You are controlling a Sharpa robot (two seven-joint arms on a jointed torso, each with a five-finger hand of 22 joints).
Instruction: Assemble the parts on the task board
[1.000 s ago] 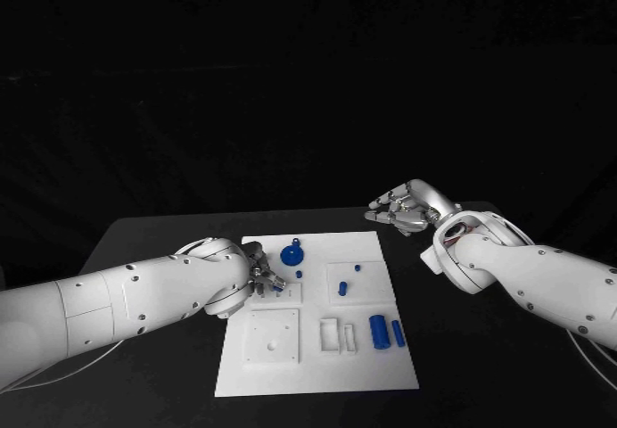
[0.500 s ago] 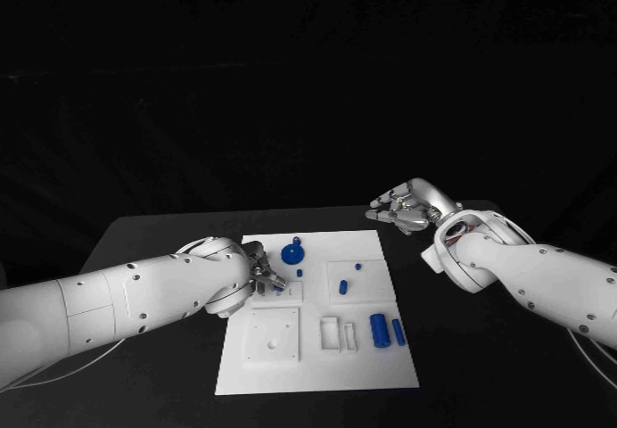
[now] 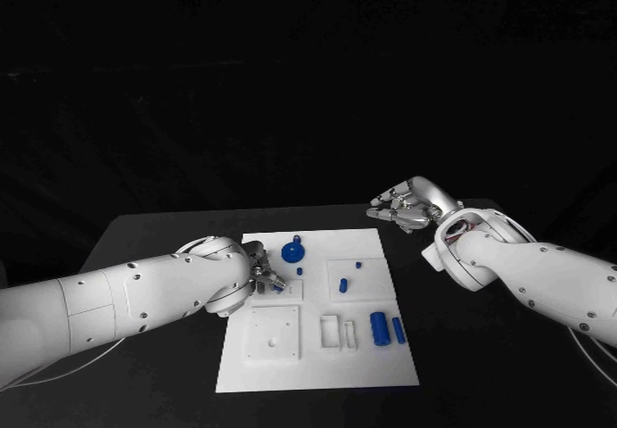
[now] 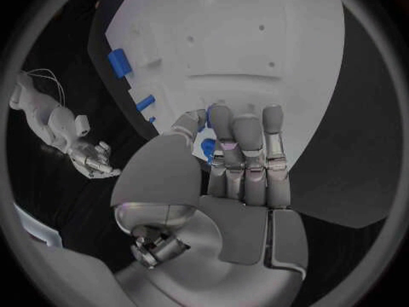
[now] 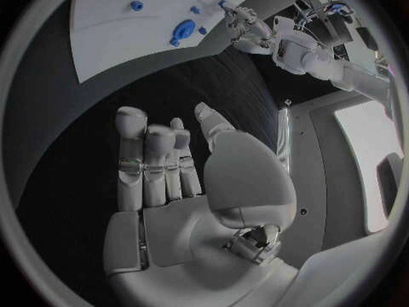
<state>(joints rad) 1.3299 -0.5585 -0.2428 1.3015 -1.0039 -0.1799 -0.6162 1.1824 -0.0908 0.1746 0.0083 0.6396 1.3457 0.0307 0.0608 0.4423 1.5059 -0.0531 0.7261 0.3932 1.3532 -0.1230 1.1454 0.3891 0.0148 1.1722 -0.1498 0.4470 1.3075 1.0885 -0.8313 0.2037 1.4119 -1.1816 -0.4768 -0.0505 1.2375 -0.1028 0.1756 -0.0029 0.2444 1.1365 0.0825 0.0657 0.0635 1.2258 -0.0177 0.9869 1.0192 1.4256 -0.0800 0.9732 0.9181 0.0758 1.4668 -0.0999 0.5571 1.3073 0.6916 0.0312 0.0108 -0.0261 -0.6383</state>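
The white task board (image 3: 322,374) lies mid-table. On it are a blue disc with a knob (image 3: 293,252), a small blue piece (image 3: 300,271), a blue peg (image 3: 343,286), and a thick blue cylinder (image 3: 378,328) beside a thinner one (image 3: 398,332). My left hand (image 3: 264,281) hovers over the board's left part. In the left wrist view my left hand (image 4: 243,157) pinches a small blue part (image 4: 207,149) between thumb and fingers over the board (image 4: 255,48). My right hand (image 3: 409,207) hovers past the board's far right corner, fingers apart, holding nothing.
A raised white square plate (image 3: 273,336) and two open white boxes (image 3: 329,333) stand on the board's near half. Black table (image 3: 154,241) surrounds the board on all sides. The right wrist view shows the board (image 5: 128,27) far off.
My left hand has edged slightly toward the board's near end with the small blue part. The right hand has not moved.
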